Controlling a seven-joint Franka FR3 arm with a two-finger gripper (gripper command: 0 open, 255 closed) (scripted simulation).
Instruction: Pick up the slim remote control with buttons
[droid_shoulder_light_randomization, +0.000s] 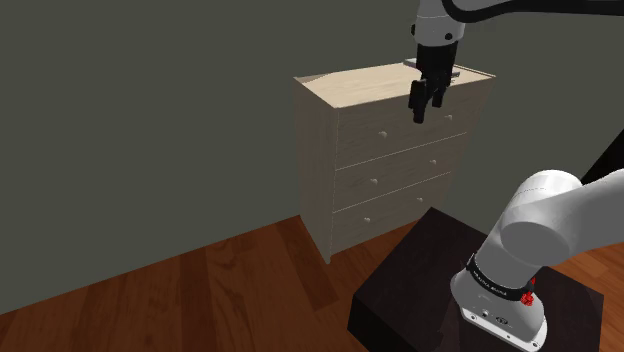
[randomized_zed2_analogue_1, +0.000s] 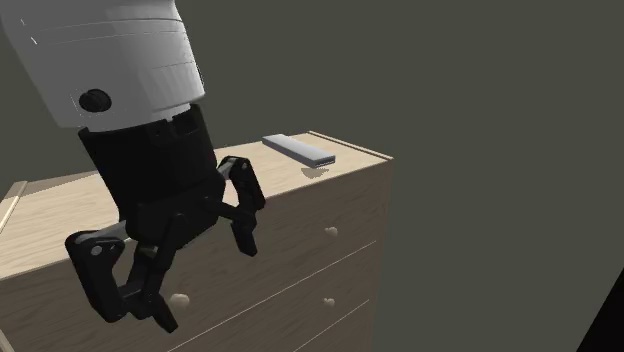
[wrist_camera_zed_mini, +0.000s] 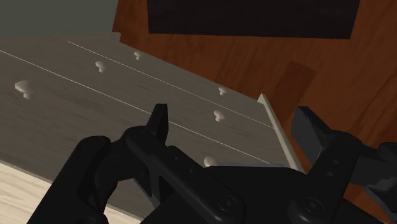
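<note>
The gripper (droid_shoulder_light_randomization: 427, 103) is hanging off the white arm (droid_shoulder_light_randomization: 540, 230), pointing down. Both black fingers are spread well apart and there's nothing between them, nothing in its grasp at all. In the shoulder view it sits in front of the upper edge of the pale dresser (droid_shoulder_light_randomization: 400, 150), overlapping the top drawer.

And the target: the slim remote (droid_shoulder_light_randomization: 453, 72), drawn plain grey, lies flat on the dresser top. From the gripper it peeks out at about 1 o'clock in the shoulder view, partly hidden behind the hand.

In the second exterior view the gripper (randomized_zed2_analogue_1: 205, 285) looms large in the foreground with its jaws wide. The remote (randomized_zed2_analogue_1: 298, 150) sits up at 1 o'clock from it, near the far corner of the dresser (randomized_zed2_analogue_1: 300, 230) top, well apart from the fingers. No contact there. Whether it carries buttons, I can't tell from here.

In the wrist view the two fingers (wrist_camera_zed_mini: 159, 124) stand clear of each other, and the gripper (wrist_camera_zed_mini: 232, 127) looks past the lip of the dresser (wrist_camera_zed_mini: 76, 108) down its drawer fronts. Small round knobs (wrist_camera_zed_mini: 218, 115) dot the panels, and a sliver of the pale top shows beside the near finger.

Beyond the dresser lie the reddish wooden floor (wrist_camera_zed_mini: 254, 63) and the dark stand (wrist_camera_zed_mini: 248, 19). In the shoulder view the stand (droid_shoulder_light_randomization: 420, 270) sits at 5 o'clock from the dresser, with a grey-green wall (droid_shoulder_light_randomization: 150, 120) behind.
</note>
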